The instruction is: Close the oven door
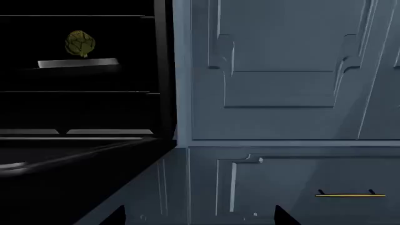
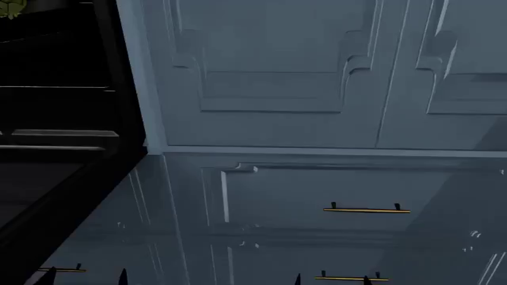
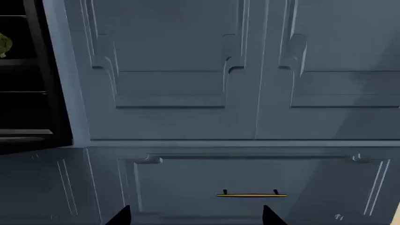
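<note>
The oven door [image 1: 56,187] is a glossy black panel swung down and open in front of the dark oven cavity [image 1: 75,103]. In the head view the oven door [image 2: 47,202] fills the lower left, and a sliver of the oven door [image 3: 18,146] shows in the right wrist view. Its bar handle is out of view. My left gripper [image 1: 200,218] is open, to the right of the door's side edge and clear of it. My right gripper [image 3: 196,217] is open too, facing a blue-grey drawer front. Both the left gripper [image 2: 85,278] and the right gripper [image 2: 331,280] show only as fingertips at the head view's lower edge.
A green artichoke-like item [image 1: 80,43] rests on a tray [image 1: 78,63] inside the oven. Blue-grey panelled cabinet doors [image 2: 277,71] stand to the right of the oven. Under them is a drawer with a short brass handle [image 2: 367,209], and another brass handle [image 2: 348,277] lies lower.
</note>
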Tool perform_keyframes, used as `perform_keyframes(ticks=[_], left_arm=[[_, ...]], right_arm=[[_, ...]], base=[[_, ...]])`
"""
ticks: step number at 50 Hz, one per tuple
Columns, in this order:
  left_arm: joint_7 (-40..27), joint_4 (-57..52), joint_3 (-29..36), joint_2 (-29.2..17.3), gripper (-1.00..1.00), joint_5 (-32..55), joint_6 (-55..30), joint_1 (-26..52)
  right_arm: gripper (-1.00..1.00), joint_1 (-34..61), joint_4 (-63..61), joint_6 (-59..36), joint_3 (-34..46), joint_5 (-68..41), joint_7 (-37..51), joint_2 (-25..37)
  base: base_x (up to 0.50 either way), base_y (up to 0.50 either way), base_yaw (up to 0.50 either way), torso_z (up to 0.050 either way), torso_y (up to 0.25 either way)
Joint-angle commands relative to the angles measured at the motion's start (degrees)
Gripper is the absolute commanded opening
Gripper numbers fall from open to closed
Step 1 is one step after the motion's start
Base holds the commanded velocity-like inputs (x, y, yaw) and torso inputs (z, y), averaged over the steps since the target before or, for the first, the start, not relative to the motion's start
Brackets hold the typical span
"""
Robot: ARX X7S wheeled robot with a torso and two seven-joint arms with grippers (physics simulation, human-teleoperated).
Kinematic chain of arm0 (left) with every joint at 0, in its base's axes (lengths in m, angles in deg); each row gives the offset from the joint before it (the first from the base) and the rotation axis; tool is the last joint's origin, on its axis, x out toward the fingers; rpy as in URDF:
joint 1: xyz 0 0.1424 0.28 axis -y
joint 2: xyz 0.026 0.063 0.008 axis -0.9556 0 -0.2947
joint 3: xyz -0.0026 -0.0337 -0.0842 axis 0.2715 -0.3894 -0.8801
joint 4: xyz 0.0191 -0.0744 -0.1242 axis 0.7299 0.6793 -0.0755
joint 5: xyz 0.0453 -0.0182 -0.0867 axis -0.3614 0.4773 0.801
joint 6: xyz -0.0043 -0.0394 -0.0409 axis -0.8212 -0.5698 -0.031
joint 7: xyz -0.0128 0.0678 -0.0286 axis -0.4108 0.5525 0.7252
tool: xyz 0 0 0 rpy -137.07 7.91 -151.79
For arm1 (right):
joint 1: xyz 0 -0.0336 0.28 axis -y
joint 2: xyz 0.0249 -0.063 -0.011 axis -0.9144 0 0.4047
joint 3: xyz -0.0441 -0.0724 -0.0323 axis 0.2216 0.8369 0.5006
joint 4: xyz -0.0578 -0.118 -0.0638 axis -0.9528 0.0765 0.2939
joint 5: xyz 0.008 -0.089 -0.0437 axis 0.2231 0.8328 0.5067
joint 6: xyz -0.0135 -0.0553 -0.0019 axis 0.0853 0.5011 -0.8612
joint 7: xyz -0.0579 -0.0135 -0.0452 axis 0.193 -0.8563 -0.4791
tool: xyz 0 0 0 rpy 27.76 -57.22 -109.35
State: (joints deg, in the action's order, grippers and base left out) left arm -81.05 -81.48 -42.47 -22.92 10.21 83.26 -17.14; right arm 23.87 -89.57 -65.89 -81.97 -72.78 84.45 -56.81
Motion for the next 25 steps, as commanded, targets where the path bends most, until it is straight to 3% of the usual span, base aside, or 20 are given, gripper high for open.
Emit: perform_keyframes(ticks=[1,14,25], left_arm=[[-0.7,0.6,0.7,-0.7,1.00,0.7,0.3,0.3],[-3.3,0.6,2.9,-2.7,1.00,3.6,-0.8,0.7],[-5.1,0.1,4.9,-3.9,1.00,2.5,0.0,0.2]], right_arm=[[1.00,0.1,0.2,0.1,0.7,-0.6,0.7,0.6],[1.00,0.2,0.6,1.4,3.3,-2.1,4.5,2.7],[1.00,0.1,0.4,1.6,4.6,-3.1,5.7,3.7]], base=[[0.00,0.00,0.00,0.000,0.000],[0.00,0.00,0.00,0.000,0.000],[0.00,0.00,0.00,-0.048,-0.010]])
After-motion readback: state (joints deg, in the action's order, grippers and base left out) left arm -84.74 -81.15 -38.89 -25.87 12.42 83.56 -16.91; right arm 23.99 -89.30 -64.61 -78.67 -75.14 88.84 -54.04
